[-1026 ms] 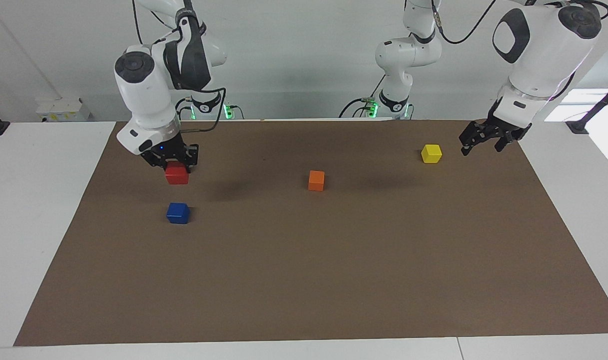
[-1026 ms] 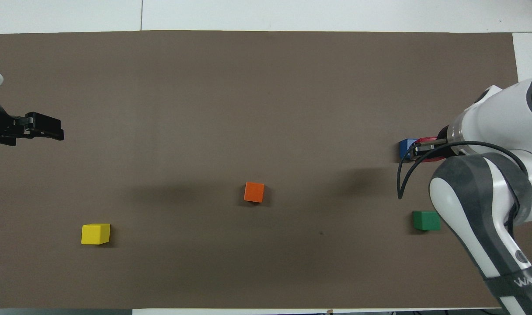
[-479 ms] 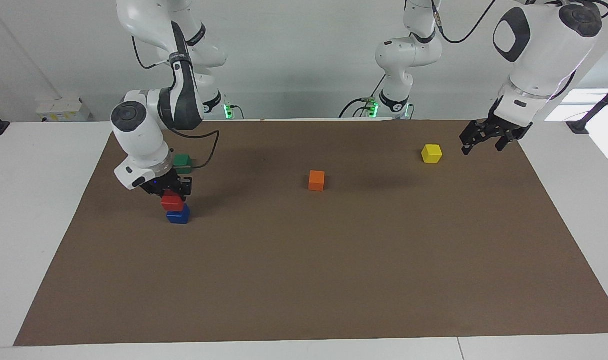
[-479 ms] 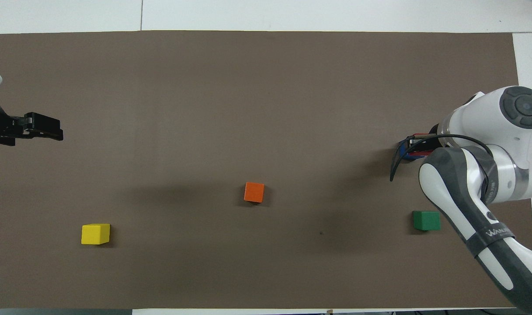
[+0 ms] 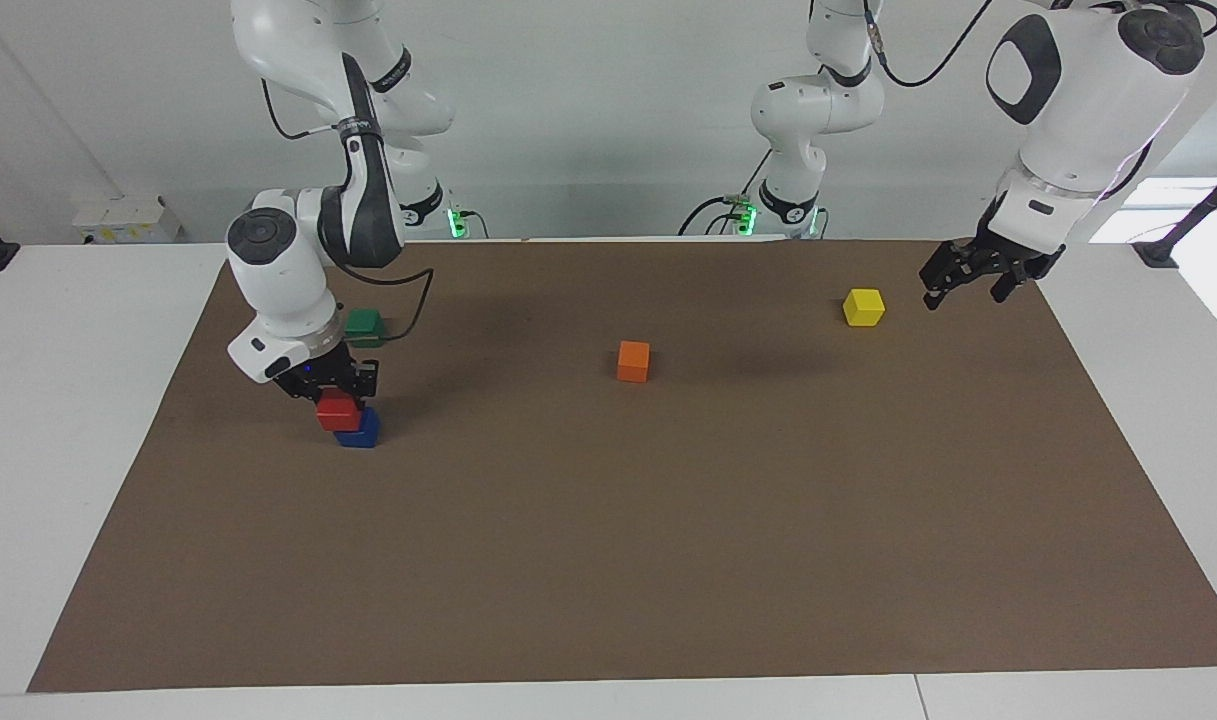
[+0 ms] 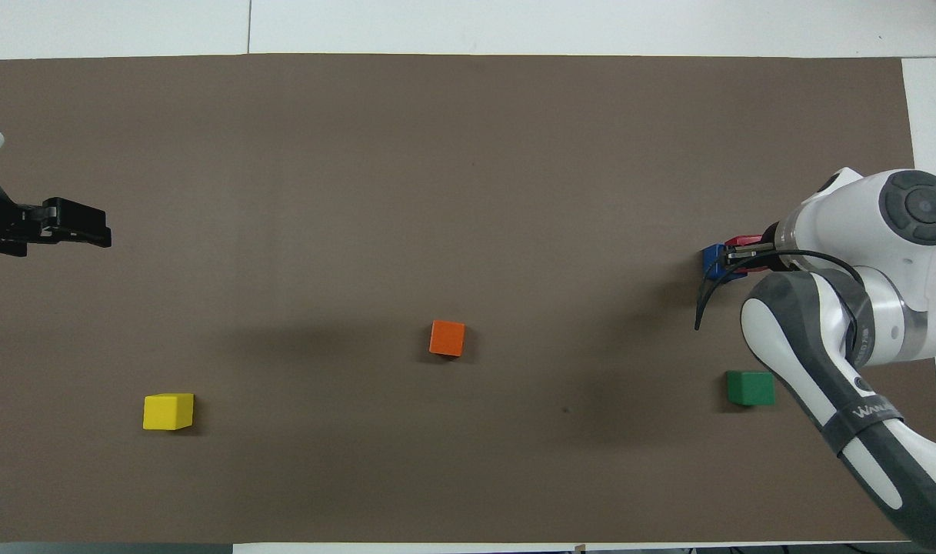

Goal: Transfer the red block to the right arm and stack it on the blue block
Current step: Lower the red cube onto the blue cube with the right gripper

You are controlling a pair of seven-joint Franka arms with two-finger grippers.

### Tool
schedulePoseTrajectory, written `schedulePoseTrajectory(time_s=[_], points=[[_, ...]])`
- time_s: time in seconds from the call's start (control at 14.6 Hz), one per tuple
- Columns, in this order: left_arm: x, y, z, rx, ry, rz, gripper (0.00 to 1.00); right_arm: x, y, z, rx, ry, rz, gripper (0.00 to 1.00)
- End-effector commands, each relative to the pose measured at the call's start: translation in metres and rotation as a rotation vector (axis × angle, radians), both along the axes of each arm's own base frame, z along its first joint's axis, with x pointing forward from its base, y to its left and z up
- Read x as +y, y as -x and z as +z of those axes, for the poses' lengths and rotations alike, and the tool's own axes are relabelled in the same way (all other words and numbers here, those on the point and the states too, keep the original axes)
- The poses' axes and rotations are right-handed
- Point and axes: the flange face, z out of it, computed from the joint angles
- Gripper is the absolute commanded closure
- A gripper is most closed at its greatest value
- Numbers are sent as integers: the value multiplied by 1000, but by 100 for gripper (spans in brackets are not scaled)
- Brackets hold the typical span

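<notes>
Lettering "WAND…" point(image 6: 867, 412) marks right arm point(image 6: 821, 369) holding red block point(image 5: 336, 409).

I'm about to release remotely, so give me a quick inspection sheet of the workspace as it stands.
Surface: brown mat on a white table.
Job's things: red block sits on the blue block, offset toward the right arm's end, not square.
Clutter: green block, orange block, yellow block, each apart on the mat.
Grippers: right gripper shut on the red block; left gripper waits open in the air, well away from the yellow block.
Cables: black cable loops off the right arm's wrist.
Surroundings: white wall, grey box on the table.
</notes>
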Motion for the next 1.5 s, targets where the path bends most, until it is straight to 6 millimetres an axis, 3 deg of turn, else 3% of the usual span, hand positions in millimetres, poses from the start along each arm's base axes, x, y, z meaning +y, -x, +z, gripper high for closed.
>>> schedulePoseTrajectory(time_s=[0.0,0.27,1.09,1.23,1.44], points=[[1,4,5,6,-8,-5,0,-5,7,3,-25,-13,33,100],[1,4,5,6,-8,-5,0,-14,5,4,-39,-94,86,100],[1,4,5,6,-8,-5,0,-10,14,-7,-52,-120,86,100],[1,4,5,6,-8,-5,0,-9,14,-6,-55,-131,74,1],[1,4,5,6,-8,-5,0,-10,11,-3,-58,-132,75,0]])
